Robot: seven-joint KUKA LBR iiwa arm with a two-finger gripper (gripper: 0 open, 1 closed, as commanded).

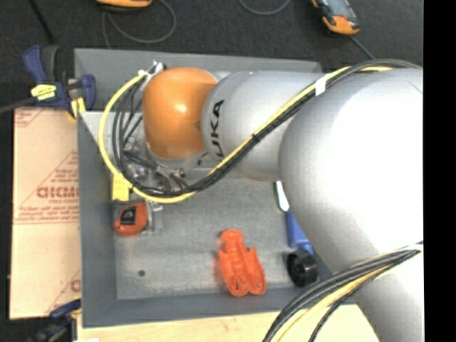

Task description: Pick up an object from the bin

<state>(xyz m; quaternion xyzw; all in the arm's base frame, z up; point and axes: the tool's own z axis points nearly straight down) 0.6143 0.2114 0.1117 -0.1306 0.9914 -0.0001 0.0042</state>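
Camera view: orange toy (241, 263) lengthwise top-to-bottom

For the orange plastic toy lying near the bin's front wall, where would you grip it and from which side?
Probably across the middle of the orange toy, coming straight down from above. It lies flat with its long axis running roughly front to back. There is bare bin floor along both long sides, and the blue-handled tool lies apart from it on the view's right.
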